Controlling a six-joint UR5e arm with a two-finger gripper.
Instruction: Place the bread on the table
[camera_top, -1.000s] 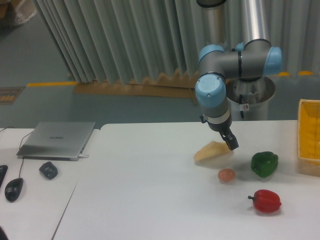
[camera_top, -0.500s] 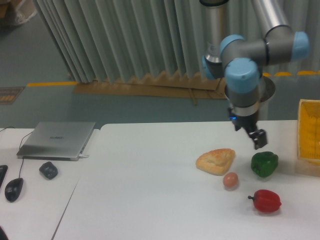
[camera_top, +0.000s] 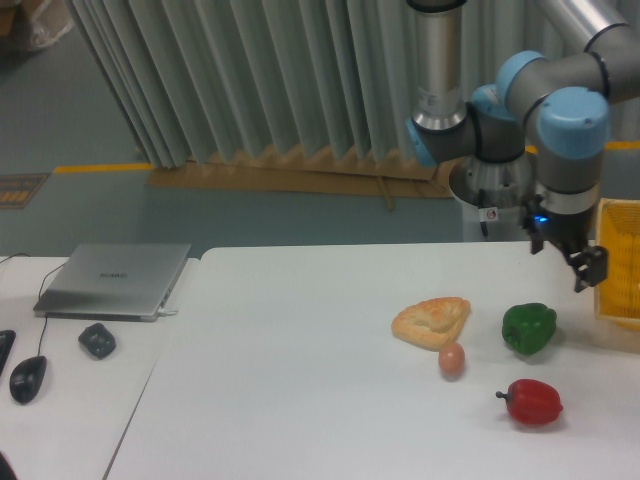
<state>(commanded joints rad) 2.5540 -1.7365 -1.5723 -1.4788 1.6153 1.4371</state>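
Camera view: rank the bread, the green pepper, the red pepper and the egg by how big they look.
1. Bread, widest.
2. Red pepper and green pepper: look alike; the red one sits nearer the camera, so no ranking.
3. Egg, clearly smallest.

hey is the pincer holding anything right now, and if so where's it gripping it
Nothing is held. The pincer hangs in the air near the yellow basket, apart from the bread, which lies flat on the table.

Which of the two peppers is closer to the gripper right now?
The green pepper. It sits just below and left of the gripper, while the red pepper lies farther forward, toward the table's front edge.
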